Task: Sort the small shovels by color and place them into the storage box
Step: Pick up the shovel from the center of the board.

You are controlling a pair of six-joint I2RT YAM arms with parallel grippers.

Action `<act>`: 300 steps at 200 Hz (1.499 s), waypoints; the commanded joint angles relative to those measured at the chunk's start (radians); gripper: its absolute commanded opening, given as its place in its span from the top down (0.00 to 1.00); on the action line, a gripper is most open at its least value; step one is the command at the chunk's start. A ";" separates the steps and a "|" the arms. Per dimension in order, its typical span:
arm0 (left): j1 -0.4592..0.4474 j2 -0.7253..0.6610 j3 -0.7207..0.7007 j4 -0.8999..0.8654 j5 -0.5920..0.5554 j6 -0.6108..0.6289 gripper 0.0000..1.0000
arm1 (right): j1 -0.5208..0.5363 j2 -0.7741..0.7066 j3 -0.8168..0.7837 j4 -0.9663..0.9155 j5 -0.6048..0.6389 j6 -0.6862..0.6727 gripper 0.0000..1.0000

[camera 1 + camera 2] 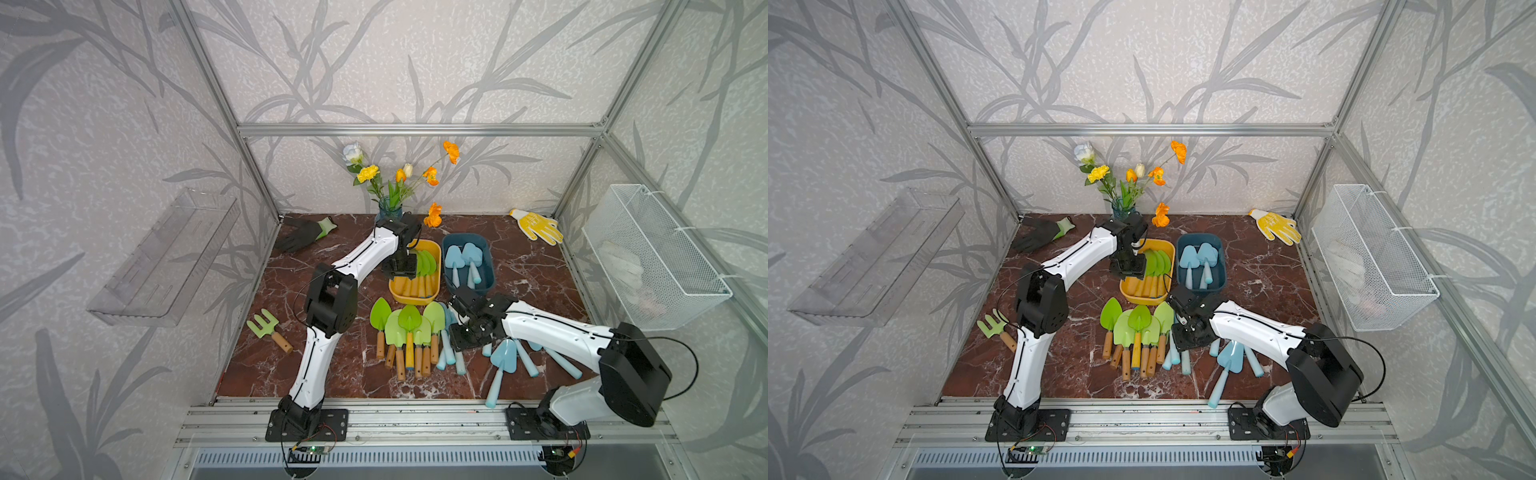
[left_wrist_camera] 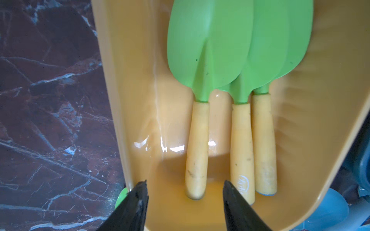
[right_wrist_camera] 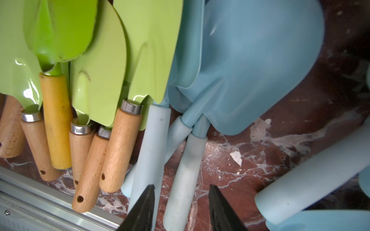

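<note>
left hand [image 2: 185, 181] over the yellow box [image 2: 140, 120], right hand [image 3: 181, 186] down among the blue shovels [image 3: 250, 70]
my left hand hangs released and empty above the green shovels [image 2: 210, 50] lying in that box; my right is released too, jaws either side of a pale blue handle [image 3: 186, 170] on the bench [image 3: 260, 160], just beside the green pile [image 3: 100, 70].

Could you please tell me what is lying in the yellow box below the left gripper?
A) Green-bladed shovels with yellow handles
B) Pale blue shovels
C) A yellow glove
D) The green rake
A: the left wrist view shows three green-bladed shovels with yellow handles lying side by side in the yellow box, while the pale blue shovels sit in the dark blue box beside it.
</note>
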 commanded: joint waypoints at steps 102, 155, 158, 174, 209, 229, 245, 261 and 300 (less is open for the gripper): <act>0.015 -0.086 -0.068 0.014 -0.025 -0.009 0.39 | 0.074 0.132 0.026 0.019 0.029 -0.014 0.61; 0.020 -0.080 -0.066 0.017 -0.014 -0.010 0.39 | 0.075 0.098 0.004 -0.038 0.090 -0.013 0.84; 0.020 -0.079 -0.065 0.016 -0.013 -0.011 0.39 | 0.075 0.091 0.005 -0.044 0.098 -0.012 0.85; 0.021 -0.074 -0.059 0.017 -0.002 -0.014 0.39 | 0.073 0.046 0.005 -0.071 0.139 -0.001 0.86; 0.020 -0.063 -0.043 0.021 0.017 -0.026 0.39 | 0.064 -0.058 0.016 -0.124 0.179 0.004 0.86; 0.021 -0.058 -0.030 0.019 0.023 -0.031 0.39 | 0.059 -0.107 0.030 -0.150 0.199 -0.008 0.86; 0.021 -0.059 -0.027 0.016 0.023 -0.032 0.39 | 0.039 -0.139 0.046 -0.158 0.210 -0.029 0.86; 0.020 -0.065 -0.031 0.015 0.017 -0.034 0.39 | -0.023 -0.158 0.074 -0.154 0.208 -0.059 0.86; 0.021 -0.119 -0.101 0.032 -0.018 -0.043 0.39 | -0.292 -0.126 0.173 -0.010 0.091 -0.153 0.86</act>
